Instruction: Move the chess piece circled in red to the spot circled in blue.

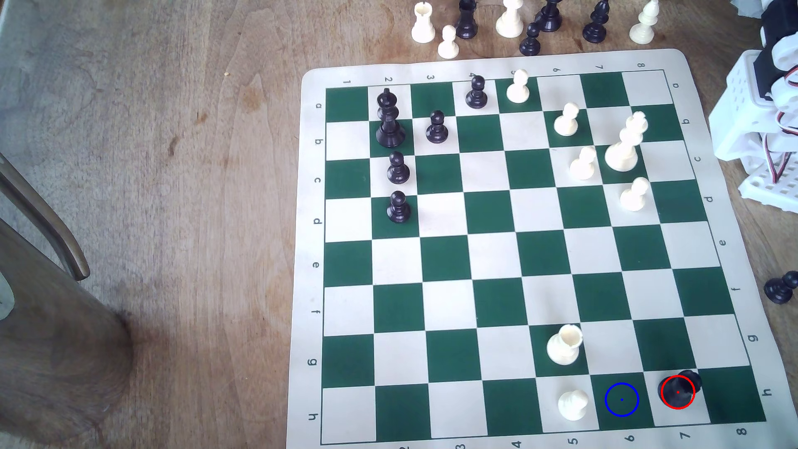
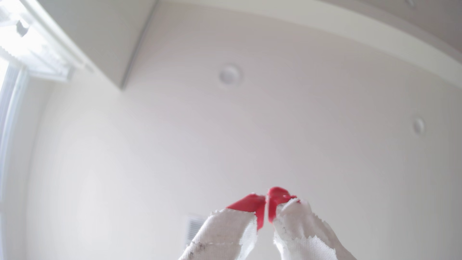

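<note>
A short glossy black piece (image 1: 679, 389) ringed in red stands on a cream square in the board's near row, toward the exterior view's right. One square to its left lies the dark green square ringed in blue (image 1: 622, 399), with nothing on it. In the wrist view my gripper (image 2: 266, 200) points up at a white ceiling. Its red-tipped, tape-wrapped fingers (image 2: 250, 203) meet at the tips with nothing between them. The white arm base (image 1: 764, 125) sits at the exterior view's right edge, far from the ringed piece.
A cream pawn (image 1: 572, 403) stands just left of the blue-ringed square, and a cream rook (image 1: 565, 344) behind it. The green-and-cream board (image 1: 496, 267) carries black pieces at its far left and cream ones at its far right. Captured pieces line the far table edge; a black pawn (image 1: 780, 287) lies off-board right.
</note>
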Motion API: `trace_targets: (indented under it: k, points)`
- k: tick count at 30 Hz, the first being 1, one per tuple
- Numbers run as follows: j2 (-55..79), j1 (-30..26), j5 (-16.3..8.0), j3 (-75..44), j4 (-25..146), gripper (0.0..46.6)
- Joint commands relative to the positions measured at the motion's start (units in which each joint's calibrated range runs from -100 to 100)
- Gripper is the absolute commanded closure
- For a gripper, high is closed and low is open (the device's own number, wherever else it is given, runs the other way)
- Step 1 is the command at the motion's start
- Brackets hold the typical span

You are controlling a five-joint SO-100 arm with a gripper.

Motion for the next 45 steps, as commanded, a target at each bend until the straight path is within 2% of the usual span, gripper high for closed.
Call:
trace_targets:
  k: [1, 18, 21, 23, 24, 25, 27, 28, 29, 31, 32, 37, 41, 45]
  points:
    - [-0.28, -0.34, 0.34, 0.90, -1.82, 46.5]
    - [-0.28, -0.34, 0.00, 0.90, -1.82, 46.5]
    - [-0.20, -0.81, -0.29, 0.81, 8.74, 46.5]
    - [-0.20, -5.74, -0.29, 0.81, 18.08, 46.5]
    - [-0.20, -11.06, -0.29, 0.81, 27.50, 46.5]
    - [-0.20, -13.17, -0.29, 0.81, 33.15, 46.5]
    - [-0.20, -16.92, 1.07, 0.81, 43.06, 46.5]
    - [-0.20, -17.71, 4.30, 0.81, 50.84, 46.5]
    - [-0.20, -17.71, 6.54, 0.81, 54.61, 46.5]
    - [-0.20, -17.71, 8.35, 0.81, 60.99, 46.5]
    - [-0.20, -18.10, 8.40, 0.81, 68.94, 46.5]
    - [-0.37, -24.51, 2.74, 0.27, 89.25, 46.4]
    - [-1.21, -29.60, 1.66, -5.53, 106.53, 46.4]
    - [0.40, -31.63, 0.63, -13.78, 118.08, 46.4]
